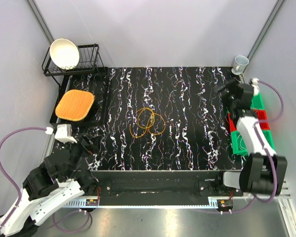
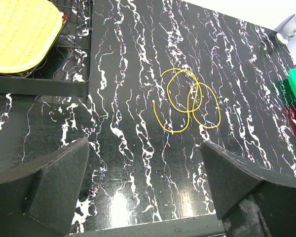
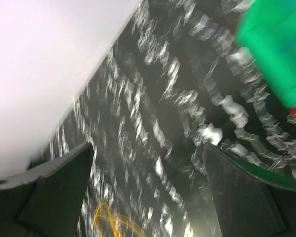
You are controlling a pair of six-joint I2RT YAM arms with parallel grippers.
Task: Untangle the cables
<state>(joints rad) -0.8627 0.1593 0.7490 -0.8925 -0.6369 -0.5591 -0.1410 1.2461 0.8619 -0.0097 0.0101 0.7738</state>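
Here, your left arm folds low at the near-left corner of the table (image 1: pixel 187 98). The left gripper (image 2: pixel 145 190) points forward over the black marbled top, fingers spread wide with nothing between them. Your right arm stretches up along the right edge, over the green and red bins (image 1: pixel 259 102); it hides too much for you to tell what they hold. The right gripper (image 3: pixel 148 182) hangs above the far right part of the table, fingers likewise wide apart and empty.

The cables (image 2: pixel 190 101) lie flat near the middle of the table, well apart from both grippers, as thin orange-yellow loops that overlap one another.

On the left, a black tray (image 2: pixel 39 90) carries an orange-yellow woven mat (image 1: pixel 75 104). Beyond it a wire dish rack (image 1: pixel 91 57) holds a white bowl (image 1: pixel 64 53), propped at a tilt. A grey cup (image 1: pixel 240 62) stands at the far right corner.

Your left wrist view gives the loops sharply, with one free end on their left side. The right wrist view is blurred and catches only a scrap of yellow at its bottom edge. Only the top view shows you the rack and bowl.
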